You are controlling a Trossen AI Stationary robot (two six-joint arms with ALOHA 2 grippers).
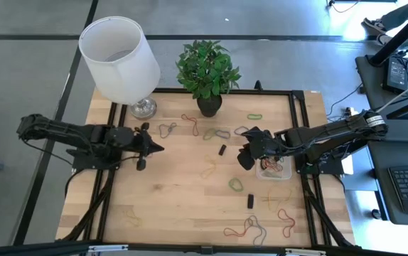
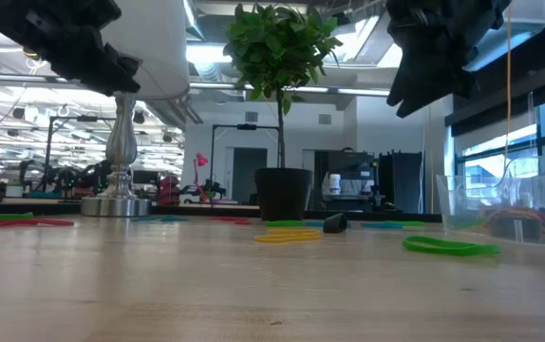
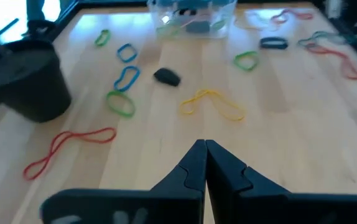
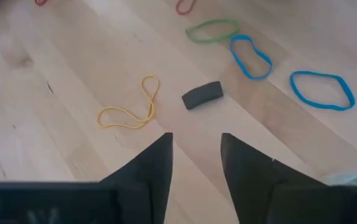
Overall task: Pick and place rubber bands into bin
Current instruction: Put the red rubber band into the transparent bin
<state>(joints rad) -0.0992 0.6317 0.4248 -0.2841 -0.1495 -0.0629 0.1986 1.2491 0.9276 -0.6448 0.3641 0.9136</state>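
Rubber bands in several colours lie flat and scattered over the wooden table: yellow ones (image 1: pixel 209 167) (image 4: pixel 129 109), green ones (image 1: pixel 236 184), red ones (image 1: pixel 190 124) and blue ones (image 4: pixel 250 56). The clear bin (image 1: pixel 274 168) (image 3: pixel 191 15) stands right of centre with a few bands inside. My right gripper (image 1: pixel 245 153) (image 4: pixel 196 144) hangs open just left of the bin, above bare wood near a yellow band, with nothing between its fingers. My left gripper (image 1: pixel 158 148) (image 3: pixel 204 152) is shut and empty, above the table's left half, pointing toward the centre.
A white-shaded lamp (image 1: pixel 122 60) and a potted plant (image 1: pixel 205 71) stand at the far edge. Small black blocks (image 1: pixel 222 150) (image 1: pixel 250 201) lie among the bands. More bands are bunched near the front right (image 1: pixel 254 227). A yellow band lies at the front left.
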